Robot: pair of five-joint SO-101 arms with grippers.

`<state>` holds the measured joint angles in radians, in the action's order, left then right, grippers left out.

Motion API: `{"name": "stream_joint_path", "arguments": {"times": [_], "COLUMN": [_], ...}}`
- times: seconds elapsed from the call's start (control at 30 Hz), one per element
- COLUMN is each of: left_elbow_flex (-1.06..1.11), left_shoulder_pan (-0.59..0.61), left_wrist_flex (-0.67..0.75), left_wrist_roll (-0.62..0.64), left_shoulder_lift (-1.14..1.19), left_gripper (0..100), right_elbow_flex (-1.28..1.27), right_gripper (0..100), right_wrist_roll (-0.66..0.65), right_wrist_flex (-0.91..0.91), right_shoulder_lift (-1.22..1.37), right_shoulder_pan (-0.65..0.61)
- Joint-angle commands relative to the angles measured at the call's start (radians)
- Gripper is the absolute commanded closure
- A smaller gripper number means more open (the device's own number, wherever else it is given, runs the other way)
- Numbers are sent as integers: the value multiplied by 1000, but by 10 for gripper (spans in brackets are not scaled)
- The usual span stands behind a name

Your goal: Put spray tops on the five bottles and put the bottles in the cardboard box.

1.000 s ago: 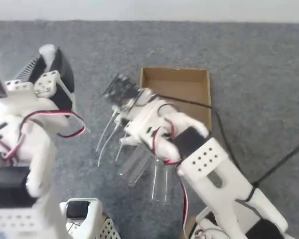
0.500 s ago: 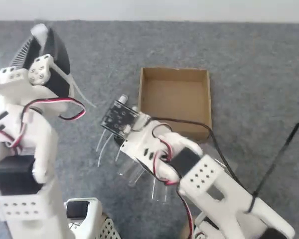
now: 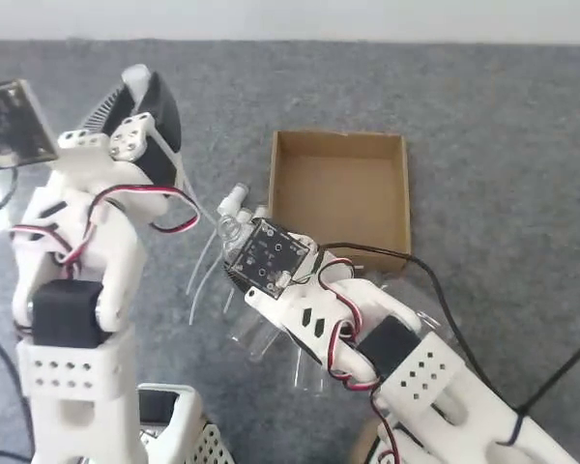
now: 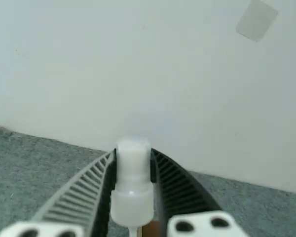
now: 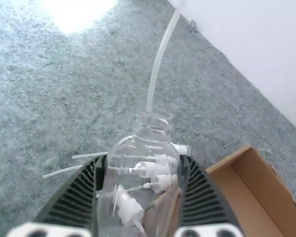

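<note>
Your left claw [image 4: 133,154] is clamped on a white spray top [image 4: 132,182], its ribbed black fingers [image 4: 93,185] pressed to either side of the plastic collar. It is held up off the counter [image 3: 483,116] with the pale wall behind it. The top is plain white, with a round cap above a wider collar and a thin stem starting beneath. A pale square patch [image 4: 256,19] sits on that wall, and any writing on it is too small to tell. Your right claw [image 5: 143,163] grips a clear bottle [image 5: 138,192] by its body, neck up, just beside the left edge of the cardboard box [image 3: 340,193]. The bottle is see-through, with rounded shoulders and an open, threaded neck [image 5: 155,118]. A thin translucent tube [image 5: 160,59] comes down to that neck, but you cannot tell whether its tip is inside. Behind the glassy wall lie loose spray tops [image 5: 180,148] on the grey counter. Two more clear bottles [image 3: 263,324] lie on their sides near the right arm.
</note>
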<state>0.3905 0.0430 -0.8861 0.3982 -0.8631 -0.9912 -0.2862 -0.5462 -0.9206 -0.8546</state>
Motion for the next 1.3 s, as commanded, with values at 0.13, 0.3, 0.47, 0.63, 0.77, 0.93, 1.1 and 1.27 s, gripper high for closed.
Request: {"name": "stream_joint_path", "arguments": {"times": [0.13,0.3,0.47,0.63,0.77,0.93,1.1,1.27], "left_elbow_flex": [-153,-147,-47,28,104,163,229,246], "left_shoulder_pan": [-28,-106,-104,-114,-121,-163,-213,-245], "left_wrist_flex": [-66,-74,-46,-60,-58,-60,-58,-66], "left_wrist_roll": [11,11,11,11,11,12,11,6], "left_shoulder_lift": [-12,-9,-12,-18,-18,-20,-20,-20], "left_gripper": [989,989,989,989,989,989,989,989], "right_elbow_flex": [9,9,0,-2,-23,-46,-71,-71], "right_gripper": [992,992,992,992,992,992,992,992], "right_wrist_roll": [11,11,11,2,3,44,252,256], "right_wrist_flex": [22,21,21,19,27,226,337,380], "right_shoulder_lift": [-38,-38,-39,-48,-65,-77,-51,-13], "right_shoulder_pan": [8,10,12,16,16,67,148,153]}}
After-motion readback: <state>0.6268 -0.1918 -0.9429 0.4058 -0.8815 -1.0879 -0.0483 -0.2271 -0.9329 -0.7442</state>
